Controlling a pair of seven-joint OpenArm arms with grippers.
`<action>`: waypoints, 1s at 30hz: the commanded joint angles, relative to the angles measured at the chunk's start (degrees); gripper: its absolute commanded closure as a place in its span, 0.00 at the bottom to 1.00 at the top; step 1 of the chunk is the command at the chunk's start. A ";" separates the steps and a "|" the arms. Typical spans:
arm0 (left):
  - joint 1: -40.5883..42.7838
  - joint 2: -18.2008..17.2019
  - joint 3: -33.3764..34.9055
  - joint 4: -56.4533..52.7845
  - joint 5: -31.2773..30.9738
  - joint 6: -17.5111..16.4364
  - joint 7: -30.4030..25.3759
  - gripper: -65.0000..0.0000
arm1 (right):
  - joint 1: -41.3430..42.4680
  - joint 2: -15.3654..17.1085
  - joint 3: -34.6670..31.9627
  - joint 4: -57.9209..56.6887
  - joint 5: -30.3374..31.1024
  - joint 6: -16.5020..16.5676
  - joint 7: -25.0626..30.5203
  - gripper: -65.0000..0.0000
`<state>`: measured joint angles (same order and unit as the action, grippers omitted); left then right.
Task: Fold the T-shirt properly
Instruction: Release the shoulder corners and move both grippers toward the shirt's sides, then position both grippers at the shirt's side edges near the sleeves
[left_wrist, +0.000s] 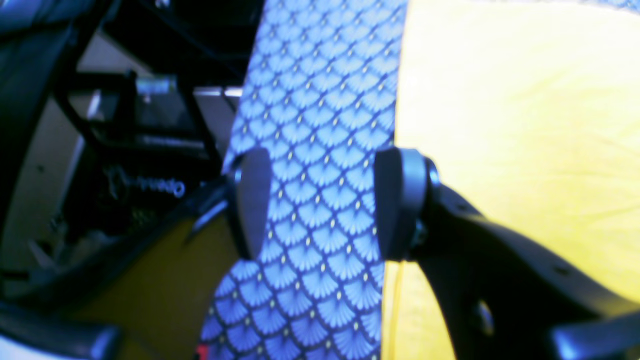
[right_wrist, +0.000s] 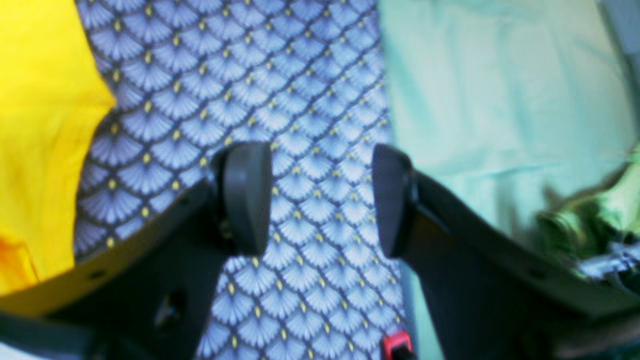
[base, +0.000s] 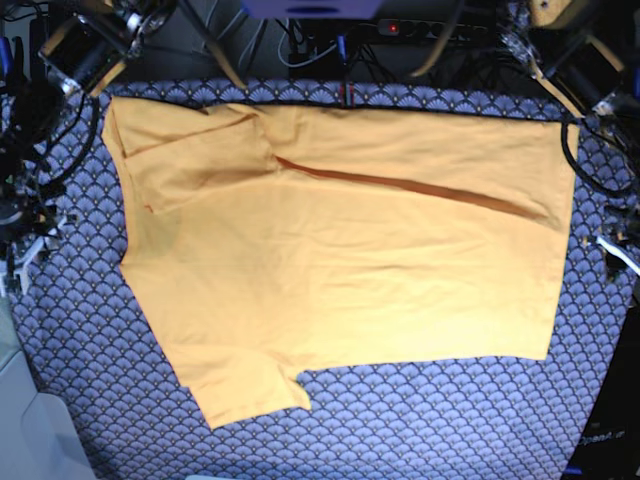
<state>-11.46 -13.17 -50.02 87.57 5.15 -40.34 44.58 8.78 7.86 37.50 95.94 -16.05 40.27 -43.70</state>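
The yellow-orange T-shirt (base: 340, 270) lies spread sideways on the blue-grey scallop-patterned cloth (base: 420, 420). One sleeve (base: 240, 395) sticks out at the front left. The far edge is folded over along a slanting crease (base: 400, 185). My left gripper (left_wrist: 322, 200) is open and empty over the patterned strip (left_wrist: 320, 100), just beside the shirt's edge (left_wrist: 525, 125). My right gripper (right_wrist: 322, 195) is open and empty over the patterned cloth (right_wrist: 240, 75), with the shirt (right_wrist: 40, 125) to its left. In the base view both grippers sit at the side edges and are hard to make out.
A pale green cloth (right_wrist: 500, 100) lies beyond the table edge beside my right gripper. Dark frame parts (left_wrist: 135, 125) stand beyond the table edge beside my left gripper. Cables and a power strip (base: 400, 25) run along the back. A small red part (right_wrist: 397, 345) shows low between the right fingers.
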 joint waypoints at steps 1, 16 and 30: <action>-1.59 -0.06 -0.13 0.21 0.35 0.34 -1.02 0.50 | 2.70 2.30 -1.67 -1.83 0.36 -0.27 1.72 0.49; -13.63 4.25 0.04 -15.44 14.94 0.34 -2.34 0.49 | 31.97 6.25 -14.59 -52.12 0.27 -0.27 17.64 0.49; -17.42 3.81 -0.05 -22.21 20.04 0.34 -6.29 0.49 | 36.54 7.75 -14.42 -70.23 0.45 -0.27 34.34 0.49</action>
<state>-27.33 -8.56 -50.19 64.16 25.71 -40.14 39.00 43.13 15.07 22.87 24.73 -16.69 40.21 -11.05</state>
